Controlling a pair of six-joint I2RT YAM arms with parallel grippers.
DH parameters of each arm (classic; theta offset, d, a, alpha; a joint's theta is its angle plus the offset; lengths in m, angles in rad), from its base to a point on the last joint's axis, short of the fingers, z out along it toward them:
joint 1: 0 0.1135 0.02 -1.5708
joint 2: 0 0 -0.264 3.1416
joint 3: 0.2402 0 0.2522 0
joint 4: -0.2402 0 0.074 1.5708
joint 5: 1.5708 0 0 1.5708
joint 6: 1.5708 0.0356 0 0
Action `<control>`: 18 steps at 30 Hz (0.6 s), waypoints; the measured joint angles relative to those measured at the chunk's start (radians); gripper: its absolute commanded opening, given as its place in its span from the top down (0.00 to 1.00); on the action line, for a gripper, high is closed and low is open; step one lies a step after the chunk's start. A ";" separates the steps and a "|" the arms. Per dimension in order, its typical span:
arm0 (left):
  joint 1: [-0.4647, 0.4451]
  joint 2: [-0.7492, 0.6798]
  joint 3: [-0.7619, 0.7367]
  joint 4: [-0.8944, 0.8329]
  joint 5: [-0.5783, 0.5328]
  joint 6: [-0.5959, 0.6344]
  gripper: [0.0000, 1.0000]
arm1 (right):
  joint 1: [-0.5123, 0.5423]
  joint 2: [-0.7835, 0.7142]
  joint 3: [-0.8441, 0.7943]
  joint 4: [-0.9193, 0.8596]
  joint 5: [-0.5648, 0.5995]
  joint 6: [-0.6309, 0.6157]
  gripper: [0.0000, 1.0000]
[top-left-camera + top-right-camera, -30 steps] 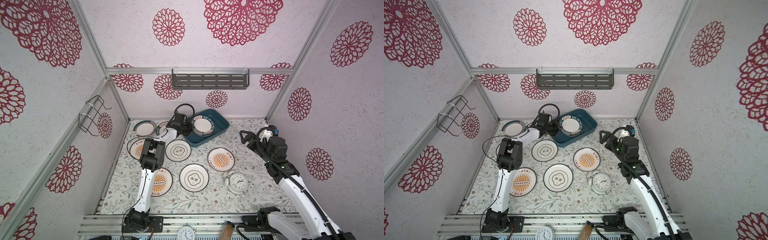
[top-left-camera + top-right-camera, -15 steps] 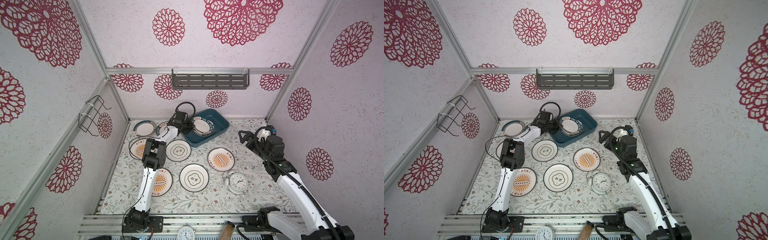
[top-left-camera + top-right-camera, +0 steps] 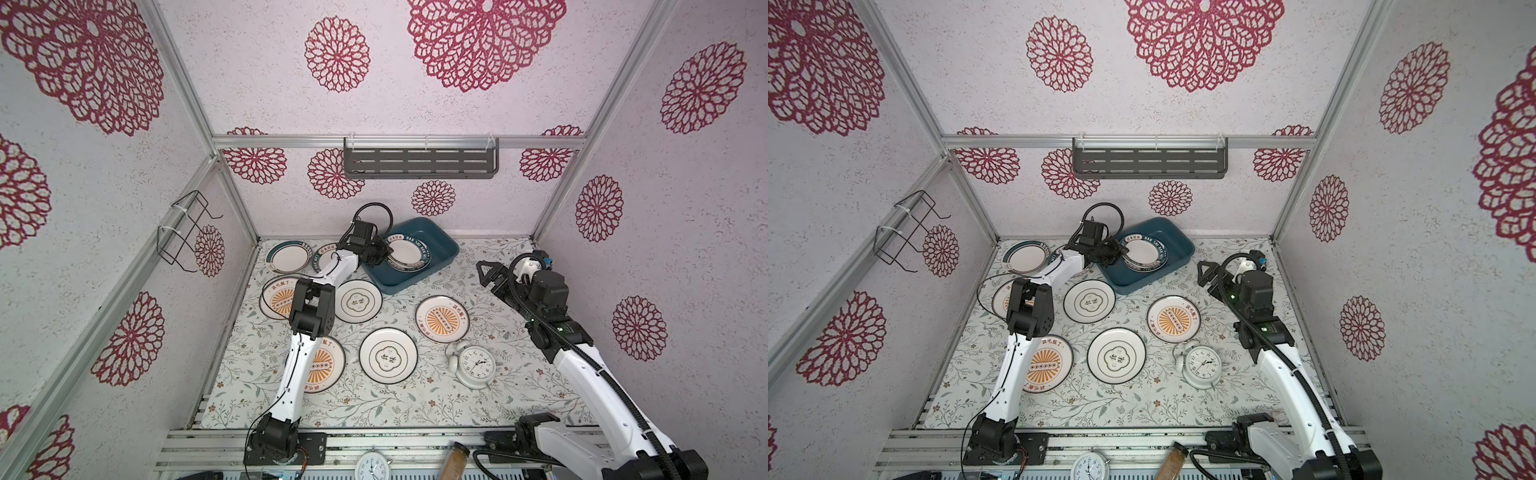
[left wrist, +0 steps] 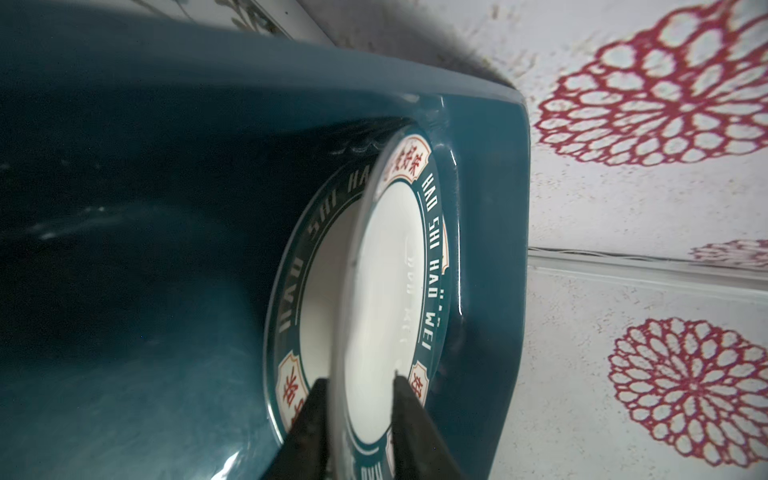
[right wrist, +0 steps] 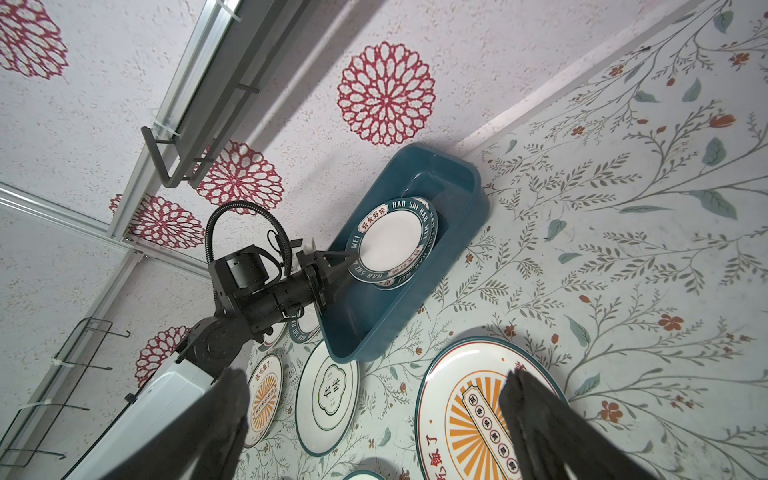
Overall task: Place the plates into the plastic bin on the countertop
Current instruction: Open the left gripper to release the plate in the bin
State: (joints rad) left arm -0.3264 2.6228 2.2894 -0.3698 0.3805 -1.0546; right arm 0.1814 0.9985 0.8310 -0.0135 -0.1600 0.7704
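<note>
Two plates lie nearest the front of the countertop: sunburst plate A, partly under the left arm, and quatrefoil plate A beside it. A white alarm clock stands to their right.

Middle row: sunburst plate B, quatrefoil plate B, sunburst plate C.

Beyond plate C the right gripper hovers to the right of the bin, jaws spread wide and empty, touching no plate.

Far left corner: two teal-rimmed plates lie flat, one partly hidden by the arm.

Far centre: the plastic bin holds a stack. The left gripper reaches over its wall, jaws narrowly parted, straddling the rim of the top plate, with a gap on one side. This plate tilts up off the lower plate.
</note>
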 measured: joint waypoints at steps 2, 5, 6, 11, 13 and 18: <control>-0.002 0.000 0.001 -0.010 0.000 0.007 0.51 | 0.000 0.001 0.000 0.000 0.000 0.000 0.01; -0.003 0.000 0.001 -0.023 -0.002 0.017 0.41 | 0.000 0.004 0.000 0.001 0.000 0.000 0.01; -0.003 0.000 0.001 -0.030 -0.006 0.021 0.35 | 0.000 0.006 0.000 0.001 0.000 0.000 0.01; -0.006 0.000 0.016 -0.082 -0.039 0.056 0.27 | 0.000 0.017 0.000 0.001 0.000 0.000 0.01; -0.007 0.000 0.021 -0.095 -0.055 0.068 0.26 | 0.000 0.019 0.000 0.001 0.000 0.000 0.01; -0.014 0.000 0.031 -0.115 -0.075 0.101 0.25 | 0.000 0.021 0.000 0.001 0.001 0.000 0.01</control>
State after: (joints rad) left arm -0.3401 2.6228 2.3203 -0.4847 0.3054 -0.9535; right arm 0.1810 1.0191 0.8310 -0.0124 -0.1593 0.7708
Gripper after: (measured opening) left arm 0.751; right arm 0.989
